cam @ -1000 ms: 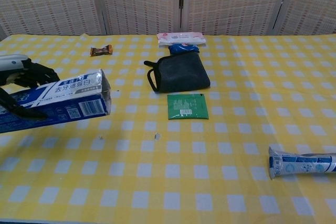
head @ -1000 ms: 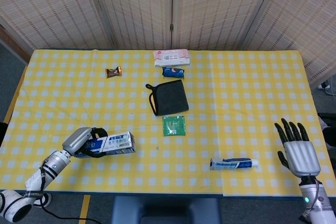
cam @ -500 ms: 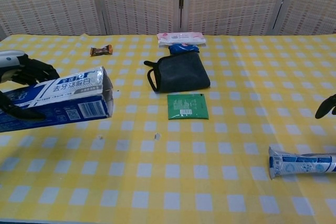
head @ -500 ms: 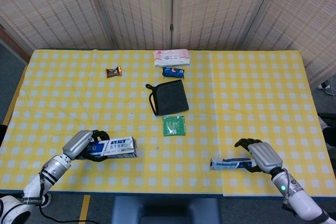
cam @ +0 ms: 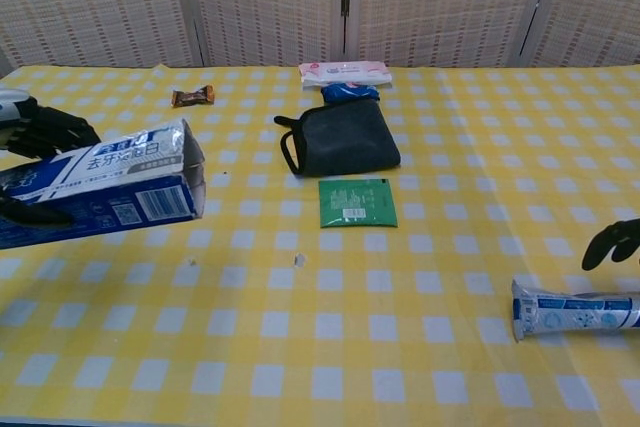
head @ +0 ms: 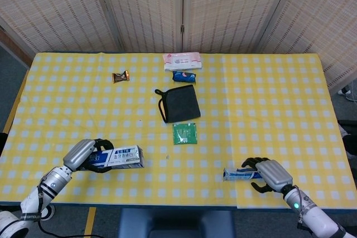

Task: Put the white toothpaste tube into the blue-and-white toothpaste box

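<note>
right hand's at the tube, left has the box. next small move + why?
Probably close the right hand around the white toothpaste tube and lift it. The tube lies flat on the table, with the fingers curled over its right end but no firm grasp evident. The left hand already holds the blue-and-white toothpaste box with its open end facing the tube.

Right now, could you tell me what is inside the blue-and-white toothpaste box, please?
The toothpaste box, held by the left hand, is open at its right end; the bit of its interior that shows is empty. The toothpaste tube lies outside, on the table.

Blk pouch, grn sachet, candy.
</note>
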Controlling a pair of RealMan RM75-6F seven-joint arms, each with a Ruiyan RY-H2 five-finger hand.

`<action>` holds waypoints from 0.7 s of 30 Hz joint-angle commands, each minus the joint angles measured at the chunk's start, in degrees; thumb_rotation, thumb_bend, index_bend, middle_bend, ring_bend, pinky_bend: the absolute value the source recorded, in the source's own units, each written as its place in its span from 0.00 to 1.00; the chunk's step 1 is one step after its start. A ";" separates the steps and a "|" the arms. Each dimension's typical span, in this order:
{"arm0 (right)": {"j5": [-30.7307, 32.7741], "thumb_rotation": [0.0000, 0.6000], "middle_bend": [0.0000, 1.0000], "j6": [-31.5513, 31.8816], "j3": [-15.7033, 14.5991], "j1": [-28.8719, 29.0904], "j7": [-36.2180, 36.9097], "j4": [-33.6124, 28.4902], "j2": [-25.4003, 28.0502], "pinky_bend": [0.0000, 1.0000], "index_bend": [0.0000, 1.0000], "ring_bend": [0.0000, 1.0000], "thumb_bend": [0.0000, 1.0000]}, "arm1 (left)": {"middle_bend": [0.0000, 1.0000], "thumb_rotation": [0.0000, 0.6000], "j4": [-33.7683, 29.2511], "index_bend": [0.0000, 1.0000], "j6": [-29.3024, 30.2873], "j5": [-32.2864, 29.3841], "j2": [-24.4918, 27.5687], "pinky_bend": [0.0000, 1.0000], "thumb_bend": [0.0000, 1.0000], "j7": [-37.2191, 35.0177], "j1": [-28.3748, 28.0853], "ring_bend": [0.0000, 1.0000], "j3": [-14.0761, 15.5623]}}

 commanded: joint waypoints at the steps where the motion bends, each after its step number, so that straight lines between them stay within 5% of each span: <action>1: -0.04 1.00 0.24 2.61 -0.51 -0.66 -5.38 1.93 -2.14 0.23 0.29 0.21 0.43 | 0.49 1.00 0.41 0.54 0.56 0.45 0.12 0.52 0.22 -0.73 0.28 0.43 0.17; 10: 0.84 1.00 0.24 6.63 -1.13 -1.80 -15.23 5.31 -7.30 0.23 0.29 0.21 0.43 | 0.49 1.00 2.33 0.54 2.49 1.98 0.61 0.52 0.22 -4.02 1.06 0.43 0.71; 21: 1.31 1.00 0.26 6.35 -1.06 -1.02 -15.26 9.50 -12.24 0.24 0.29 0.22 0.43 | 0.49 1.00 3.65 0.54 2.64 2.73 1.01 0.52 0.22 -6.40 0.91 0.43 1.10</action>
